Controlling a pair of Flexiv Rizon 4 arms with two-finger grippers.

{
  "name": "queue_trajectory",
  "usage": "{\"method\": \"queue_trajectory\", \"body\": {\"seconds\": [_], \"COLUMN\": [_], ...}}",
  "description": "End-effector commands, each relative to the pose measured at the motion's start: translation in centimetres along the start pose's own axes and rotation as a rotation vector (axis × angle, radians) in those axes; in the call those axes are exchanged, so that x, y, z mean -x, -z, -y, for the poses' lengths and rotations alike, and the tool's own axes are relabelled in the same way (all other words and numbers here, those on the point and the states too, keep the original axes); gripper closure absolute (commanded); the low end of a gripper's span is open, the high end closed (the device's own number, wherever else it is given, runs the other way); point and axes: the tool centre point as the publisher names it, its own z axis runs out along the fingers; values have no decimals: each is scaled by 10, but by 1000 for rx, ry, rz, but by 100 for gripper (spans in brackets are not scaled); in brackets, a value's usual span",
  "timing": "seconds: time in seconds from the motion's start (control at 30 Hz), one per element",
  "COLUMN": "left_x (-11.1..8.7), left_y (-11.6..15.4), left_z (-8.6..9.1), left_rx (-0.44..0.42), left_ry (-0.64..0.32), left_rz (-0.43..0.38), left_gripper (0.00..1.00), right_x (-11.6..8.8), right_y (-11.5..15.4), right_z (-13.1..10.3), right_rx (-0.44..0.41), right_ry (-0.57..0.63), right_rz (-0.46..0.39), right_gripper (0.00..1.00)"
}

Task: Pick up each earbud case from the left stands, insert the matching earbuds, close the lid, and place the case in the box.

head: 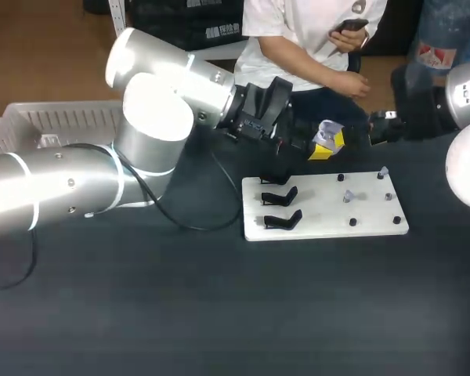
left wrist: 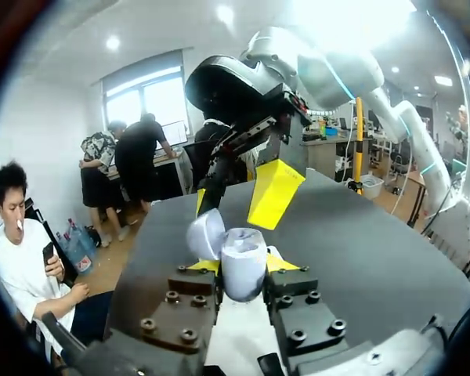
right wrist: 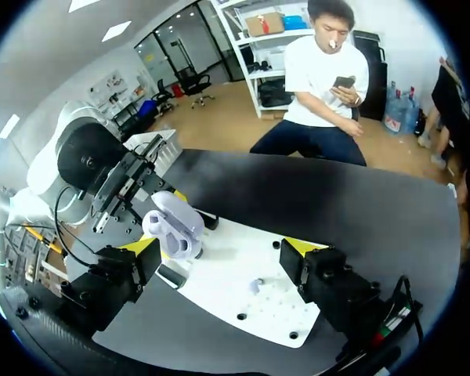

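My left gripper (head: 327, 142) is shut on a pale lavender earbud case (head: 327, 130), held in the air behind the white board (head: 329, 227). In the left wrist view the case (left wrist: 243, 262) sits between my fingers with its lid (left wrist: 206, 233) open. My right gripper (left wrist: 236, 196) faces it closely, open wide. In the right wrist view the case (right wrist: 176, 223) hangs just ahead of one of that gripper's (right wrist: 223, 254) yellow tips, not touching either. Three black stands (head: 280, 197) on the board's left side are empty. Pale earbuds (head: 348, 196) sit on pegs on its right side.
A white slatted box (head: 55, 124) stands at the table's far left, behind my left arm. A black cable (head: 184, 223) loops over the dark tabletop beside the board. Small black pegs (head: 352, 222) dot the board's right half.
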Motion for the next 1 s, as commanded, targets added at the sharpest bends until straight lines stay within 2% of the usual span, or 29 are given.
{"method": "queue_trajectory", "body": {"seconds": [0.03,0.4,0.57,0.73,0.93,1.0], "left_x": [-7,-9,-4,0,4,6], "left_y": [3,26,35,43,46,47], "left_z": [0,-9,-15,-23,-23,-17], "left_rx": [8,153,183,208,255,290], "left_ry": [17,102,110,152,162,156], "left_rz": [28,192,245,347,346,321], "left_gripper": [100,100,100,100,100,100], "right_x": [0,-6,-14,-22,-28,-30], "right_y": [8,32,39,44,47,47], "right_z": [0,16,25,37,45,48], "right_rx": [-37,-181,-272,-324,-360,-366], "right_ry": [19,91,152,153,149,142], "right_rz": [5,-43,-108,-157,-194,-200], "right_gripper": [0,0,0,0,0,0]}}
